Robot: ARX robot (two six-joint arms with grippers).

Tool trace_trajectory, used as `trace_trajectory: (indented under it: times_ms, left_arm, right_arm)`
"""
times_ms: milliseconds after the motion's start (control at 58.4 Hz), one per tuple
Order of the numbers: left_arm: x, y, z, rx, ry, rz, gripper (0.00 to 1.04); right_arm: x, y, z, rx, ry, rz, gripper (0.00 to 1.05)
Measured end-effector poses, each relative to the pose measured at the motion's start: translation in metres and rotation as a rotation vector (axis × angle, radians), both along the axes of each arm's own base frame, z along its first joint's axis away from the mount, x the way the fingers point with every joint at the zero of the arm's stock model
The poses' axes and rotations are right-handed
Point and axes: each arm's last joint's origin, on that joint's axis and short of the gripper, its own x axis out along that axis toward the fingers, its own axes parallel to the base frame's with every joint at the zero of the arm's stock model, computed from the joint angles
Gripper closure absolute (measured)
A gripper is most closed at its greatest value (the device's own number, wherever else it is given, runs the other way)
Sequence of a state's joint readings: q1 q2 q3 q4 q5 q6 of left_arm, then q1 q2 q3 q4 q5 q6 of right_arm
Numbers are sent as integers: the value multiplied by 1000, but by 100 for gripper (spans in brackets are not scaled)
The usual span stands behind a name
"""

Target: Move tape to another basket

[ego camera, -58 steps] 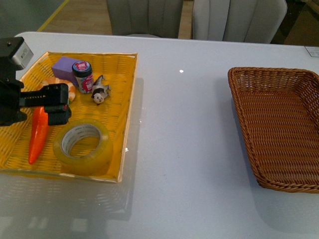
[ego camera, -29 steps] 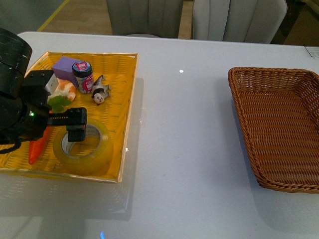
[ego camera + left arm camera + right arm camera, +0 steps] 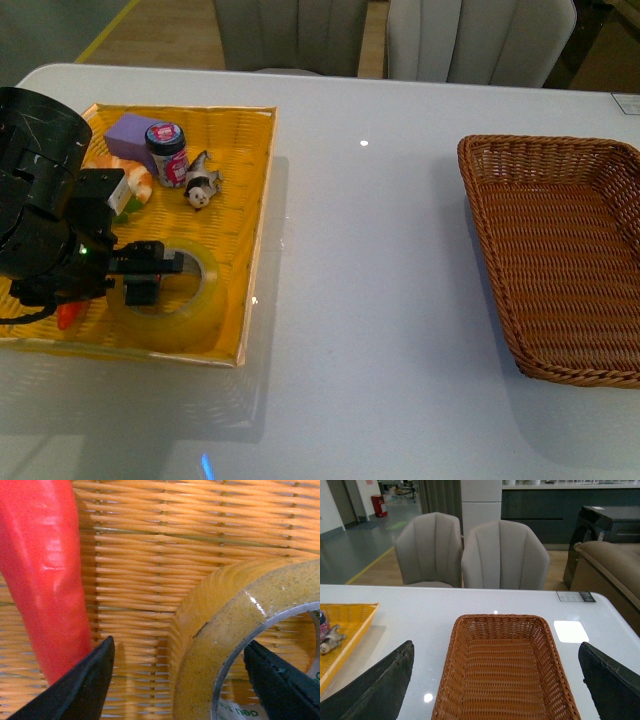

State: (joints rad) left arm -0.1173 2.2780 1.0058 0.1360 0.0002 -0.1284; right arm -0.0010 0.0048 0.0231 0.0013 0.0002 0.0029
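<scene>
Dropping lower than before, my left gripper point(image 3: 148, 276) straddles the left wall of the tape point(image 3: 196, 300), jaws spread; my right gripper point(image 3: 496, 655) gapes too.

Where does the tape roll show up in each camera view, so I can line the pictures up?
Front view: tape in the near right corner of the yellow tray, under the left tool.
Left wrist view: tape close up, its wall between the open tool's fingers, beside a red toy.
Right wrist view: not in it.
Shared landmark: the yellow tray, seen in all three.
</scene>
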Motion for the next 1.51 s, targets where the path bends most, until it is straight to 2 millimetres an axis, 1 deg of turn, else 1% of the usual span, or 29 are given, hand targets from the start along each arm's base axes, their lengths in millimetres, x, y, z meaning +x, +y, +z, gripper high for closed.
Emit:
trace_trajectory:
  times_ms: [188,257,308,394,463,514,617,651,771,805,891,942,960,1011,1062,1097,1114,1148,1182,1251,1371,1456,1508]
  left_arm:
    - [-1,-3,-1,-11,11,2,77]
    - [-1,-3,-1,-17,15,14,86]
    - [-1,-2,1,-38,15,25,89]
    - [-3,1,5,-64,13,38,89]
    - [-6,3,12,-86,1,44,89]
    - [-8,5,22,-105,-22,46,89]
    - [-10,8,53,-152,-100,45,89]
    - [-11,7,68,-171,-138,41,89]
    - [-14,4,107,-220,-239,22,89]
    - [-16,0,122,-234,-274,13,89]
    - [-21,-10,147,-264,-328,-19,89]
    - [-25,-19,157,-277,-347,-45,89]
    - [-27,-25,164,-287,-359,-63,89]
    - [-31,-35,172,-302,-368,-91,89]
    - [-33,-46,178,-316,-376,-122,89]
    - [-34,-53,182,-328,-378,-139,89]
    - [-36,-57,185,-332,-381,-152,89]
    - [-38,-64,189,-339,-385,-173,89]
    - [-40,-74,194,-349,-390,-204,89]
    - [-45,-91,199,-362,-393,-256,89]
    - [-52,-110,201,-373,-374,-310,89]
    - [-57,-120,199,-383,-354,-338,89]
    - [-60,-124,198,-388,-339,-351,89]
  right_arm:
    - [0,0,0,0,0,0,9]
    - [0,0,0,0,0,0,9]
    - [0,0,0,0,0,0,9]
    - [0,0,0,0,0,0,9]
    - [0,0,0,0,0,0,9]
    - [0,0,0,0,0,0,9]
    - [0,0,0,0,0,0,9]
    - [0,0,0,0,0,0,9]
    - [0,0,0,0,0,0,9]
    - [0,0,0,0,0,0,9]
    - [0,0,0,0,0,0,9]
    - [0,0,0,0,0,0,9]
    - [0,0,0,0,0,0,9]
    - [0,0,0,0,1,0,9]
    - [1,0,-1,58,145,-71,9]
    - [2,-1,-1,129,321,-148,9]
    - [2,-1,0,133,362,-162,9]
    - [5,-2,1,199,485,-196,9]
    - [10,-2,3,253,535,-218,9]
    - [19,-1,13,300,529,-200,9]
    - [38,2,33,375,453,-124,9]
    - [53,8,38,437,419,-8,9]
    - [60,13,38,465,411,64,9]
